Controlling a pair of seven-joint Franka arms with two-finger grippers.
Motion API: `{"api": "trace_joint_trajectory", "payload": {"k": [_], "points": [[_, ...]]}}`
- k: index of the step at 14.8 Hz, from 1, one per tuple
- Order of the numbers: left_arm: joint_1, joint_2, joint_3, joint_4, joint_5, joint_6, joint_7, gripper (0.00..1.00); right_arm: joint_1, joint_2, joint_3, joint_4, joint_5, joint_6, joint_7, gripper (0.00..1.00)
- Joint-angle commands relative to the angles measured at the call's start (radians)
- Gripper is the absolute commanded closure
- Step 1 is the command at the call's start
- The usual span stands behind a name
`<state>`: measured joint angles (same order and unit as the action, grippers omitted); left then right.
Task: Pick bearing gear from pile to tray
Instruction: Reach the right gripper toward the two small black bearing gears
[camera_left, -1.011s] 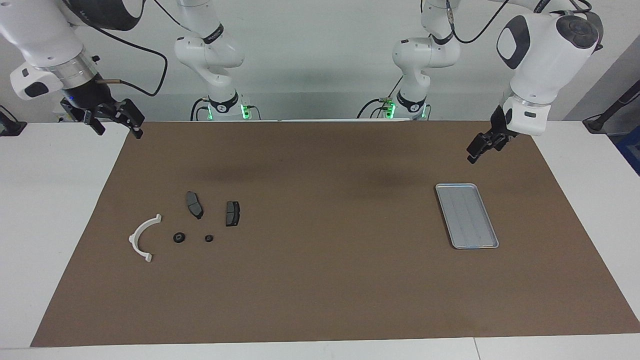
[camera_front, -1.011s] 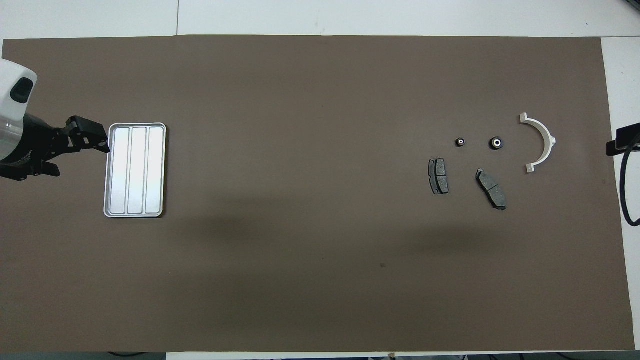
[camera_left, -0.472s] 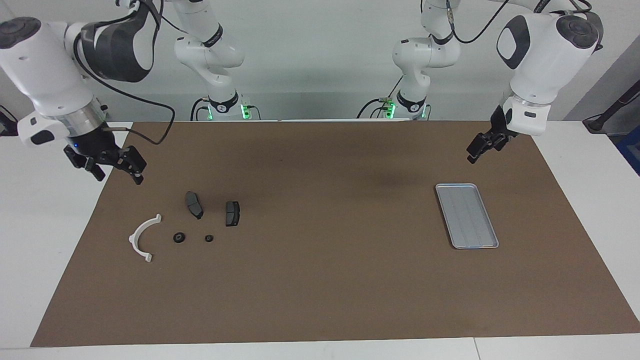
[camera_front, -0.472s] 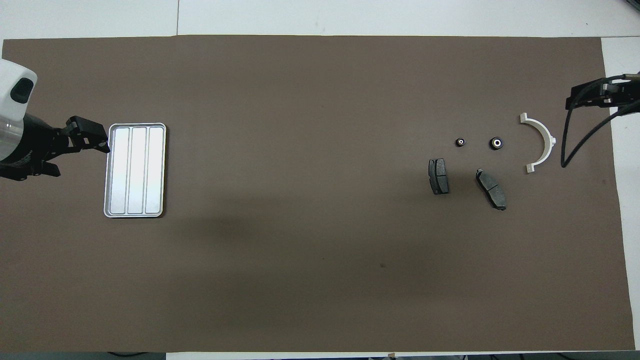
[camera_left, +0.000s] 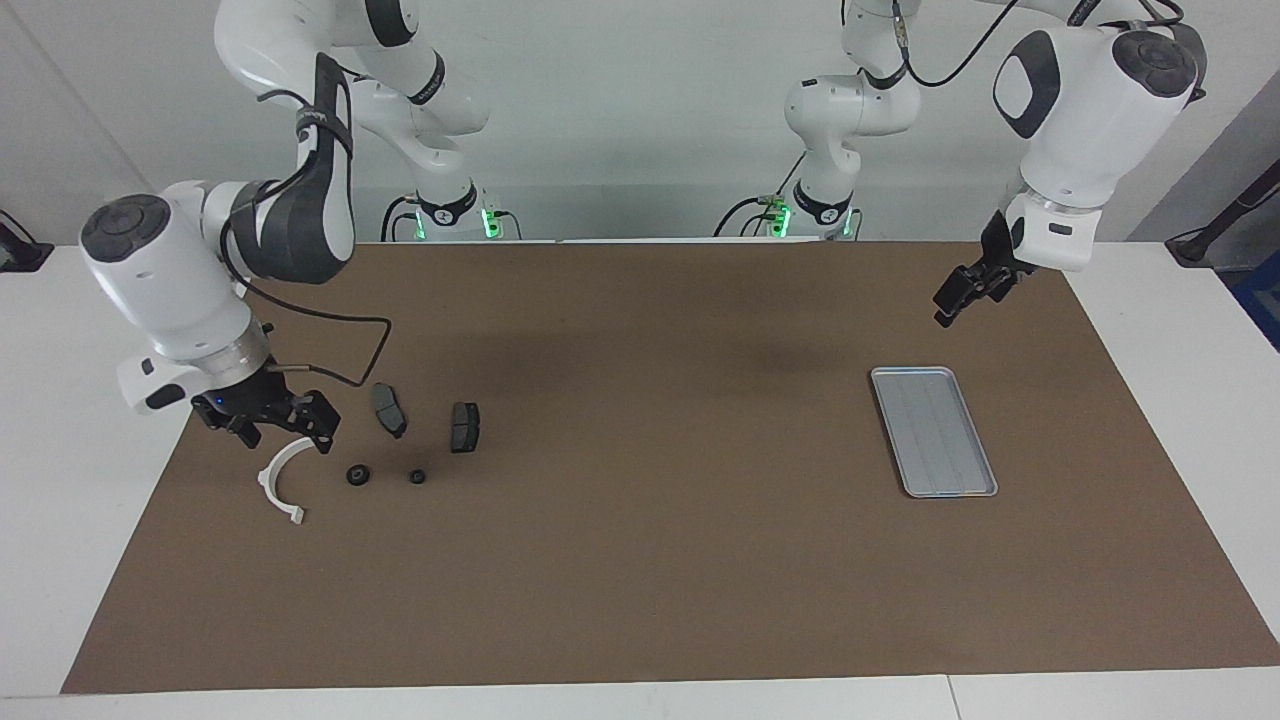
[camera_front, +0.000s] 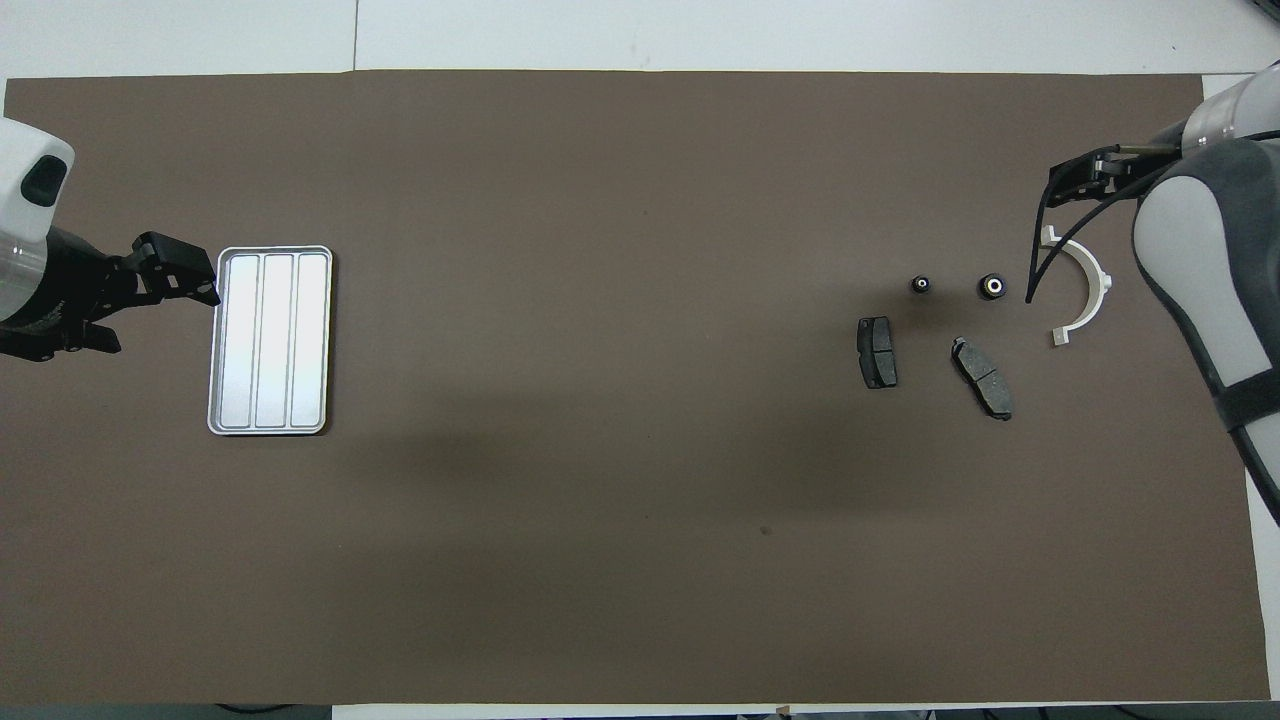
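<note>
The pile lies toward the right arm's end of the brown mat. It holds a white half-ring bracket (camera_left: 278, 482) (camera_front: 1088, 288), two dark brake pads (camera_left: 388, 410) (camera_left: 465, 427) and two small black round pieces (camera_left: 357, 475) (camera_left: 417, 477). From overhead the round pieces (camera_front: 991, 287) (camera_front: 920, 285) show pale centres. My right gripper (camera_left: 285, 433) (camera_front: 1080, 180) is open and empty, over the bracket's end farther from the robots. The empty grey tray (camera_left: 933, 430) (camera_front: 270, 340) lies toward the left arm's end. My left gripper (camera_left: 948, 305) (camera_front: 170, 280) waits in the air beside the tray.
The brown mat (camera_left: 650, 560) covers most of the white table. A black cable (camera_left: 330, 345) loops from the right wrist above the pile.
My right arm has swung from the table's corner down and forward, to above the white bracket. The left arm and all the parts have not moved.
</note>
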<state>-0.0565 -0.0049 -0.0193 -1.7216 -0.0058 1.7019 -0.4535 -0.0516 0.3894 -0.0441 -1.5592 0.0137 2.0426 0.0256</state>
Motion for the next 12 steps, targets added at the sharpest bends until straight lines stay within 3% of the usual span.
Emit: {"api": "trace_joint_trajectory", "payload": {"k": [1,6,12], "points": [[0.007,-0.026,-0.005,-0.026,-0.016,0.015,0.006,0.0,-0.001,0.014,0.0,-0.034,0.009,0.048,0.011,0.01],[0.007,-0.026,-0.005,-0.026,-0.016,0.015,0.006,0.0,-0.001,0.031,0.003,-0.093,0.009,0.048,0.004,0.01],[0.007,-0.026,-0.005,-0.026,-0.016,0.015,0.006,0.0,0.019,0.085,0.006,-0.094,0.009,0.099,0.013,0.05]]}}
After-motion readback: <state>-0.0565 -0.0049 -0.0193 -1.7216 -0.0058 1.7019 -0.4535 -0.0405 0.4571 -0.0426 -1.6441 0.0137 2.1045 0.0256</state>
